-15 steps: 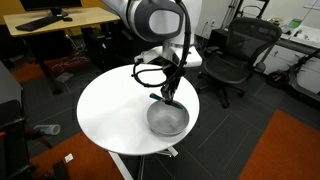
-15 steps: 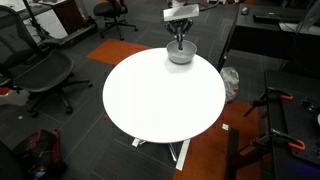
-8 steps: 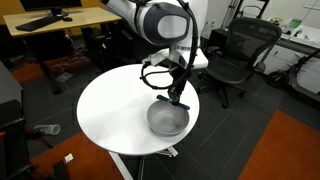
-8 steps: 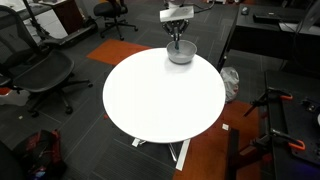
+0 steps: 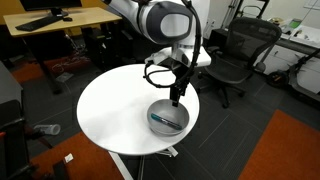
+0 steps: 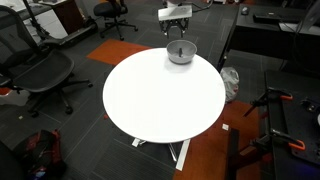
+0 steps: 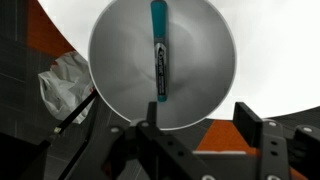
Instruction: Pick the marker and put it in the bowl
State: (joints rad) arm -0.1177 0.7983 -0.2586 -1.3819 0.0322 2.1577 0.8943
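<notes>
The marker (image 7: 158, 50), a thin dark stick with a teal-blue end, lies loose inside the light grey bowl (image 7: 112, 60), running across its bottom. In an exterior view the marker (image 5: 160, 118) shows as a teal streak in the bowl (image 5: 176, 127), which stands near the edge of the round white table (image 5: 110, 110). My gripper (image 7: 200, 118) hangs just above the bowl's rim with its jaws wide apart and nothing between them. Both exterior views show the gripper (image 5: 177, 99) (image 6: 180, 38) above the bowl (image 6: 181, 55).
Black office chairs (image 5: 235, 55) (image 6: 40, 70) stand around the table. A white plastic bag (image 6: 229, 82) lies on the floor beside it. A wooden desk (image 5: 60, 20) is behind, and orange carpet (image 5: 285, 150) covers part of the floor.
The jaws have gone from shut to open and the gripper has moved a little sideways. The marker, held before, now lies in the bowl.
</notes>
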